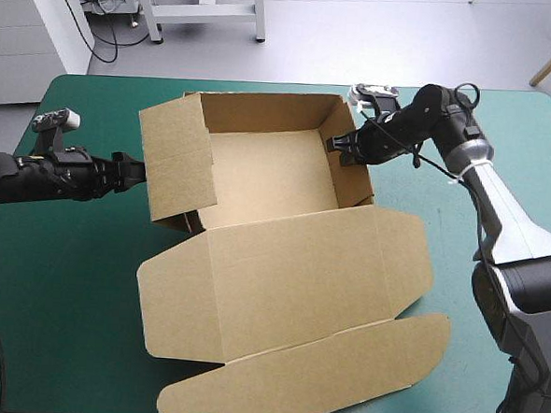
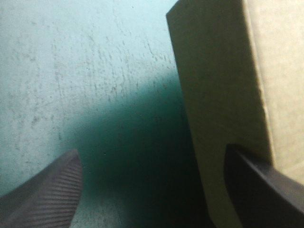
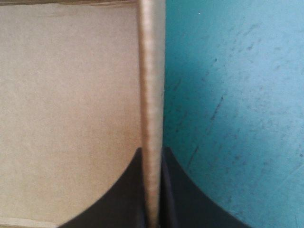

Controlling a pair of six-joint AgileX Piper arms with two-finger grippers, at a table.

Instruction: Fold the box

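The brown box (image 1: 278, 169) stands as an open tray mid-table, its walls raised and its lid (image 1: 298, 292) lying flat toward the near edge. My right gripper (image 1: 341, 145) is shut on the top edge of the tray's right wall (image 3: 152, 71), one black finger on each face. My left gripper (image 1: 139, 172) is at the outside of the tall left wall (image 1: 175, 163). In the left wrist view the left gripper (image 2: 152, 154) is open, with that wall (image 2: 223, 85) against one finger (image 2: 266, 190) and bare cover ahead of the other.
The teal-green cover (image 1: 65, 278) shows on the left of the box and on its right (image 1: 505, 118). The lid's long rounded flap (image 1: 312, 373) reaches almost to the table's near edge.
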